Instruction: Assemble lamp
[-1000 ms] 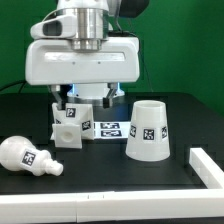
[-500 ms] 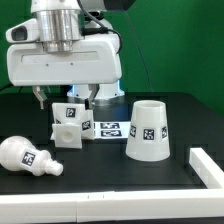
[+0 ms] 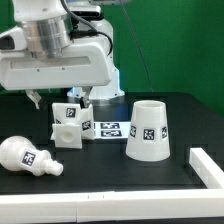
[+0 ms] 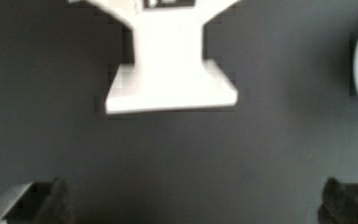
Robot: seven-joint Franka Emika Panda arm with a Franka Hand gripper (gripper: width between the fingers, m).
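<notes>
While the gripper (image 4: 197,203) gapes wide, one tapered white plastic shade (image 3: 147,131) stands mouth-up; one squarish white base (image 3: 67,126); one round-headed white bulb (image 3: 26,156).

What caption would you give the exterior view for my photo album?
Open gripper hangs by the lamp base; the bulb lies on its side, the shade stands upright.

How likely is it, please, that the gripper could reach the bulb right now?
Probably yes: the bulb lies in the open on the table, nothing covering it, and the open gripper holds nothing.
</notes>
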